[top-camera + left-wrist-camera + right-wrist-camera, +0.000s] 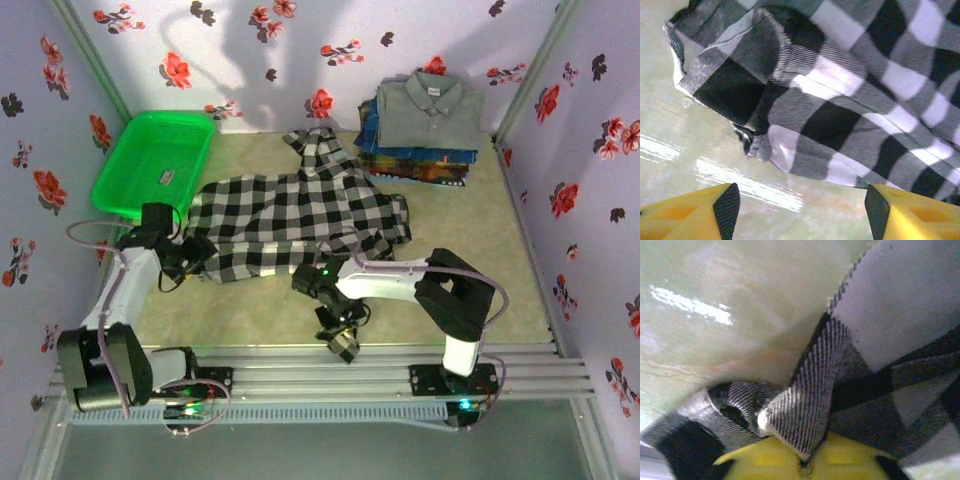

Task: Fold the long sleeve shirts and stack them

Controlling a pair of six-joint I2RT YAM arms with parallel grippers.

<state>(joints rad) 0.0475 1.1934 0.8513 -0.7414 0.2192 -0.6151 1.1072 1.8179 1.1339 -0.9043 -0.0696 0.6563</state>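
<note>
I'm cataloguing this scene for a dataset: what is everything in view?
checked shirt: one, black-and-white, spread mid-table
grey shirt: one, grey, folded atop the far-right stack
patterned shirts: several, number unclear, blue and dark, folded under the grey shirt
basket: one, green, far left
table: one, pale green, under everything
walls: pale, flowered, around the table
left gripper: one, yellow fingers, open by the checked shirt's left edge
right gripper: one, yellow fingers, shut on the checked shirt's near edge
</note>
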